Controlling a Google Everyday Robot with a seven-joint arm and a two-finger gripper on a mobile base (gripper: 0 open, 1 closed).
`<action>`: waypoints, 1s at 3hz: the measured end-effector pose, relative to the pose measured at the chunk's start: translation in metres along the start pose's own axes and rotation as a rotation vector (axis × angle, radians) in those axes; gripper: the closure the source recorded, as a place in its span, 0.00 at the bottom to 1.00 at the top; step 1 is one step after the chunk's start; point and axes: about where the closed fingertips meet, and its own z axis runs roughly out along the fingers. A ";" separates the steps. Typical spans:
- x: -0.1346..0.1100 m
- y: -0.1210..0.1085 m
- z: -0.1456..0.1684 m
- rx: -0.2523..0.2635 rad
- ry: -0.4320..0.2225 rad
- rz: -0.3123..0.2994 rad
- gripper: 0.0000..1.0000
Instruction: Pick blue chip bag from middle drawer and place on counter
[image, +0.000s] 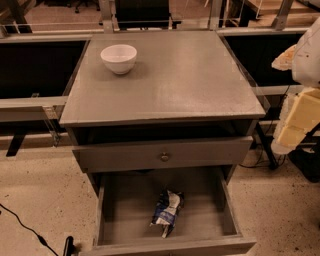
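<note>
Speckled beige floor (35, 195) surrounds a grey cabinet (125, 156); pale rails (30, 102) and dark recesses (35, 67) flank it. The gripper (299, 120) hangs right of it.

Warm, dim light falls from above on the flat matte grey counter (170, 80), leaving a pale sheen left of my gripper (295, 125), which hangs brightly lit at the right edge. The round white bowl (119, 58) casts a soft shadow. The wide grey wooden drawer (130, 210), below-left of my gripper, lies darker.

The bowl (119, 58) stands on the tabletop (190, 85), at its back left. The chip bag (167, 212) lies in the open middle drawer (125, 217) below, near its front. The hand (299, 117) hangs right of the tabletop.
</note>
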 end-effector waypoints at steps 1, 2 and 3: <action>0.000 0.000 0.000 0.000 0.000 0.000 0.00; 0.011 0.002 0.047 -0.067 0.008 0.019 0.00; 0.030 0.020 0.134 -0.195 -0.032 0.062 0.00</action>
